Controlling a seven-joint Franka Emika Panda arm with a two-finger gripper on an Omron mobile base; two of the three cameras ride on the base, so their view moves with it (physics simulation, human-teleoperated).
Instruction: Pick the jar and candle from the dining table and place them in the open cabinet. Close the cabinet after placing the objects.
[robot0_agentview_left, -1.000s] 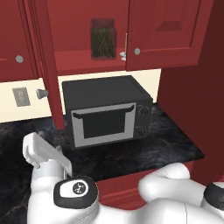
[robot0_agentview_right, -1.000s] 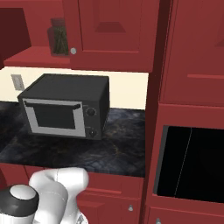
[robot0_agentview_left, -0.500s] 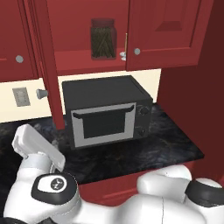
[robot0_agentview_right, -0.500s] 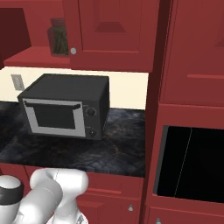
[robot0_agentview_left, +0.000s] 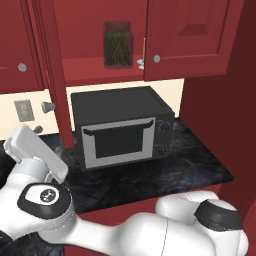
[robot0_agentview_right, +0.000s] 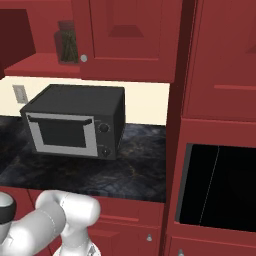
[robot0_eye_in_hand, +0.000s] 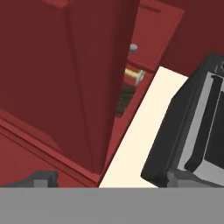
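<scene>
Presently, near to far:

- Gripper (robot0_eye_in_hand: 113, 179): jaws spread wide, nothing between them, nothing held. Hand low at the near left of the scene, in front of the counter (robot0_agentview_left: 192, 160), pointed up and away towards the cabinet.
- Open door (robot0_agentview_left: 50, 70): just beyond and above the hand, slightly to its right. Long axis upright; panel swung out towards the near side, seen edge-on in the left base view and as a broad red face in the hand view. Round silver knob (robot0_agentview_left: 47, 106) at its lower end, sticking out to the left. Judged the deciding relation: hand on the left, knob side of the panel, so a push rightward and away would carry it shut.
- Microwave (robot0_agentview_left: 120, 127): dark, on the counter, right of the door and under the cabinet. Judged a thing to clear while sweeping the door.
- Cabinet (robot0_agentview_left: 95, 70): red, on the far wall, left half open, right door shut.
- Jar (robot0_agentview_left: 118, 44): upright on the inner shelf, far back, up and right from the hand.
- Candle (robot0_agentview_left: 143, 50): just right of the jar on the same shelf, half hidden by the edge of the shut door.
- Judged stage: both things stowed, closing not yet done.
</scene>
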